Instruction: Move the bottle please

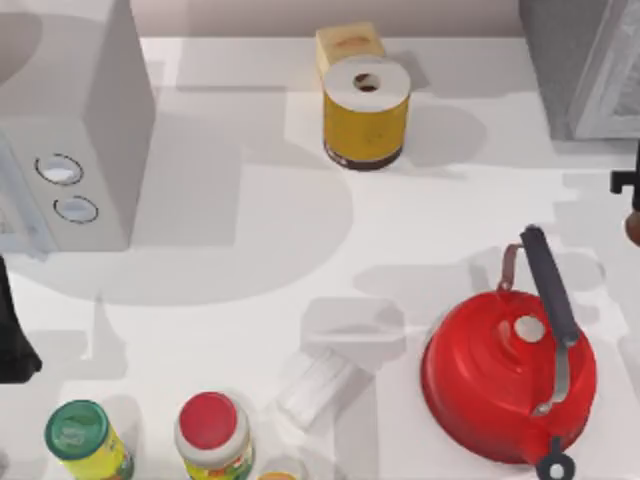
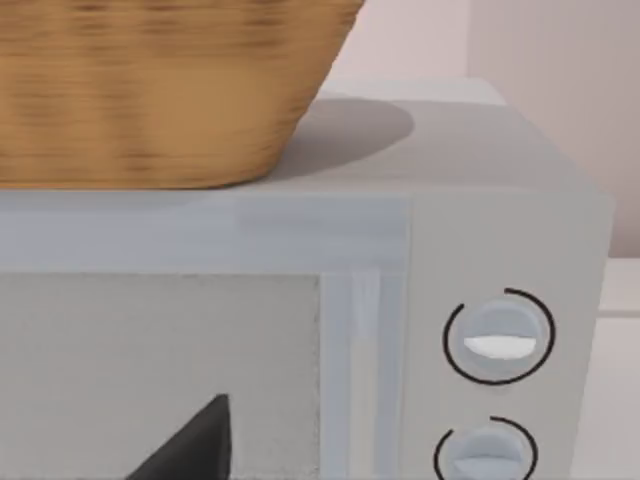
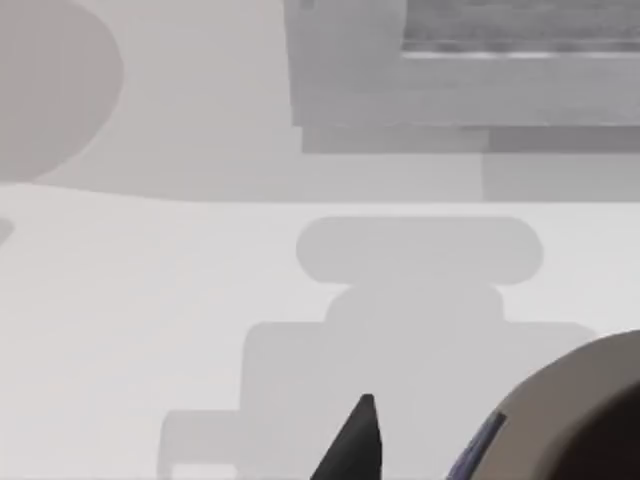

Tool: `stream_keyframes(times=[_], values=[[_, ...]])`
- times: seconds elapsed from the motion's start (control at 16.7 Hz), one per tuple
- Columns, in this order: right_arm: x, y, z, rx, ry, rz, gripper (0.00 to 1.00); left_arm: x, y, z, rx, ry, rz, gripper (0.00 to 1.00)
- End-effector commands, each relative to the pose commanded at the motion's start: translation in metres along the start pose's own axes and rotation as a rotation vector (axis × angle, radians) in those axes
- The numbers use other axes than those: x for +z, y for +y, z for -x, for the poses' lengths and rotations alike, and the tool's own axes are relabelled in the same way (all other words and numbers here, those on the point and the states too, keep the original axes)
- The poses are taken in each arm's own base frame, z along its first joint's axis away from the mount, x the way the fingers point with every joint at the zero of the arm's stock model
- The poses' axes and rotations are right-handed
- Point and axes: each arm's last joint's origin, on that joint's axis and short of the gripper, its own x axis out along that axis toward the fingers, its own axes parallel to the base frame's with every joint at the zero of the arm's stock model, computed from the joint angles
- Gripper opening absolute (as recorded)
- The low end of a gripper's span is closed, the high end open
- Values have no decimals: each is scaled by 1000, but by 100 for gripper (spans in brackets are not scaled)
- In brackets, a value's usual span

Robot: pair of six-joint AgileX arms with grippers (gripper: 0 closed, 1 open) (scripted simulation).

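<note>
Rounded grey-banded bottle [image 3: 585,420] beside right end effector [image 3: 358,445]; grip state cannot be told.

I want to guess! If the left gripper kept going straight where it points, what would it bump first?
Probably the microwave: its front door fills the left wrist view straight ahead, though depth is hard to judge.
</note>
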Motion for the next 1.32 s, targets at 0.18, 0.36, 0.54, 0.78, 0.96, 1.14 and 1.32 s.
stream_keyframes(times=[0.18,0.36,0.54,0.78,0.96,1.14,1.32], values=[[-5,0,-18,1,-3,-2,0,0,0,0,0,0,0,100],[-11,0,-32,4,2,-3,0,0,0,0,0,0,0,100],[-20,0,-50,3,-2,-3,0,0,0,0,0,0,0,100],[-24,-1,-56,-1,1,-3,0,0,0,0,0,0,0,100],[-24,-1,-56,-1,1,-3,15,0,0,0,0,0,0,100],[-24,-1,-56,-1,1,-3,38,0,0,0,0,0,0,100],[-24,-1,-56,-1,1,-3,60,0,0,0,0,0,0,100]])
